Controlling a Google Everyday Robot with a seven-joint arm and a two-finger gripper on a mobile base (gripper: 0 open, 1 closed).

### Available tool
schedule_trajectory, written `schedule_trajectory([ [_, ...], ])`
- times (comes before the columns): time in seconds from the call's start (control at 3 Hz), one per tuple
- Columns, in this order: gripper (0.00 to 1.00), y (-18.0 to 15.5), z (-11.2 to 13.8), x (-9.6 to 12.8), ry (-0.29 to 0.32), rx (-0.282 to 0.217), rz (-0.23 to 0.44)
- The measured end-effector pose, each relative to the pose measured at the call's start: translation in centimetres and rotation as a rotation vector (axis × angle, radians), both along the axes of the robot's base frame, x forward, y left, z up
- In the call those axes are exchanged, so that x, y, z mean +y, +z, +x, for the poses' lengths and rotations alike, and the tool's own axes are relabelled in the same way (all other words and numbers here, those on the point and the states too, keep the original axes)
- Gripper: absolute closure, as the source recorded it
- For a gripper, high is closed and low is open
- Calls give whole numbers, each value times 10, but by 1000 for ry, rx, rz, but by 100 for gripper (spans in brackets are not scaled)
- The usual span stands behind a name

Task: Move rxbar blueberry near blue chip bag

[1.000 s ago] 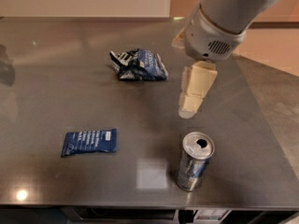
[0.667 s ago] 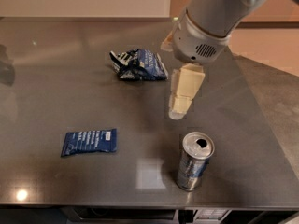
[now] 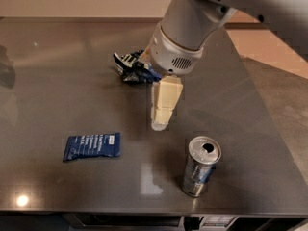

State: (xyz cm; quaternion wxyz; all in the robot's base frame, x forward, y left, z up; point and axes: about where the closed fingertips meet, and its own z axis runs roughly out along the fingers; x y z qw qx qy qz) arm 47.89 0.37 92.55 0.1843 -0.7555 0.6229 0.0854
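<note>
We are finding the hand [image 3: 160, 121] hanging over the middle of the tabletop [image 3: 53, 81], pointing straight down with its tip well above the surface. From this angle it is reading as a single cream block, so we cannot tell whether it is spread or pressed together. The grey arm [image 3: 185, 37] is coming in from the upper right and is covering the right part of the blue chip bag [image 3: 131, 67].

We are recording the rxbar blueberry [image 3: 92, 146] lying flat in the left front area, its long side running roughly parallel with the front edge and set back from it. It is sitting well apart from the hand, to the left and toward the front, and well apart from the blue chip bag, which is lying crumpled farther back, just behind and left of the hand.

We are noting an opened can [image 3: 199, 167] standing upright toward the front right, near the front edge and just right of the hand's line.

Regarding room, bare steel is stretching between the bar and the bag, and also across the whole left and rear of the surface. The right edge is running diagonally from the far corner toward the front right, with floor beyond it. The front edge is crossing the bottom of the view, closest to the can.
</note>
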Motion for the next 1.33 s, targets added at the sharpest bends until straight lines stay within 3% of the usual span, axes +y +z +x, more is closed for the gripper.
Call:
schedule_trajectory([
  [0.67,0,-44,-28,54,87,53,-68],
  [1.33,0,-78,-64,95,113,96,-115],
])
